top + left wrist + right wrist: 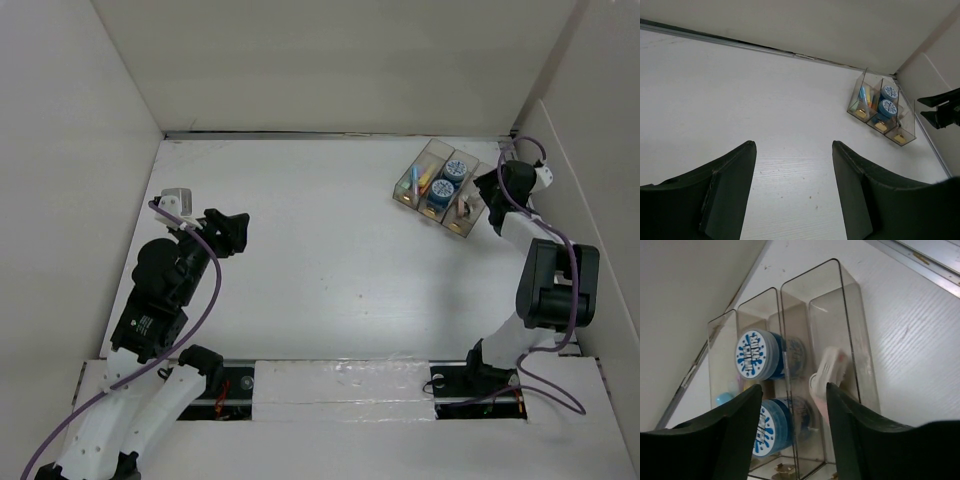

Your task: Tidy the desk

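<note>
The large flat white matte desk [320, 270] fills the floor between tall beige panel walls [330, 60], with a thin metal rail [740, 44] along its far edge. Near its far right corner sits a small translucent tan three-compartment tray [408, 182]. Its middle compartment holds two round blue-and-white lidded tubs [754, 354], and a blurred pale pink-white object [831, 371] lies in the compartment beside them. The right gripper [794, 387] hovers just above this tray, its dark fingers [855, 435] spread apart with nothing pinched. The left gripper [792, 150] hangs over bare tabletop on the left side, well apart from the tray, claw likewise spread and holding nothing.
</note>
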